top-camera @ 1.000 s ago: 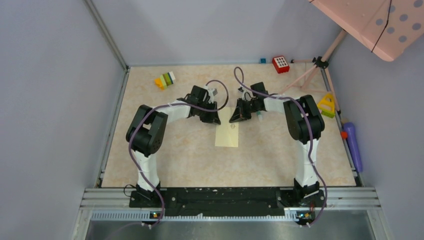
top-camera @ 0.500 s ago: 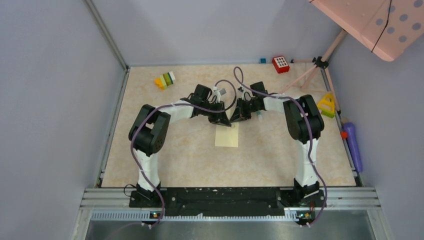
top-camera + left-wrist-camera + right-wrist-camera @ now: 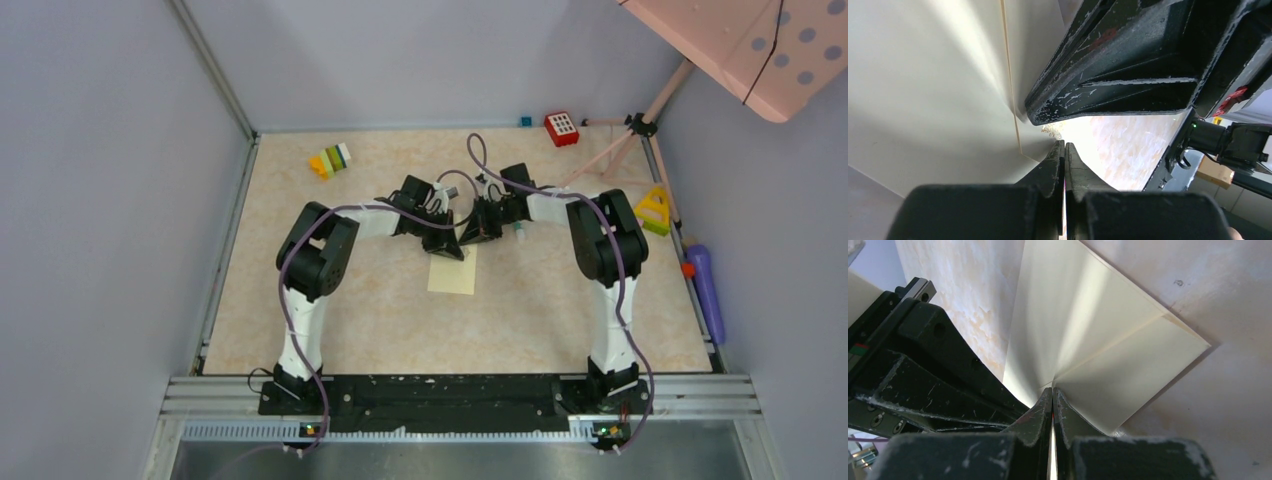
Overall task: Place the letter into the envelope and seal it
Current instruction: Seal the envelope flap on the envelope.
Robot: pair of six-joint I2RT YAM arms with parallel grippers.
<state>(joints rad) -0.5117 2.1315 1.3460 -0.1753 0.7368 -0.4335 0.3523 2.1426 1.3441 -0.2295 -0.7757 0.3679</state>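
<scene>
The pale cream envelope (image 3: 453, 272) lies flat in the middle of the table, and both grippers meet over its middle. My left gripper (image 3: 447, 250) is shut, its tips (image 3: 1064, 145) resting by the flap's edge near the small mark on the envelope (image 3: 923, 75). My right gripper (image 3: 470, 237) is shut too. Its tips (image 3: 1052, 389) press on the envelope (image 3: 1088, 330) where the flap creases meet. No paper shows between either pair of jaws. The letter is out of view.
Coloured blocks (image 3: 330, 160) sit at the back left and a red keypad toy (image 3: 561, 128) at the back right. A yellow triangle (image 3: 653, 210), a purple cylinder (image 3: 706, 290) and a tripod (image 3: 636, 125) line the right edge.
My left arm has swung right, bringing its gripper onto the envelope's middle next to the right gripper, and its jaws have closed. The right gripper has held still.
</scene>
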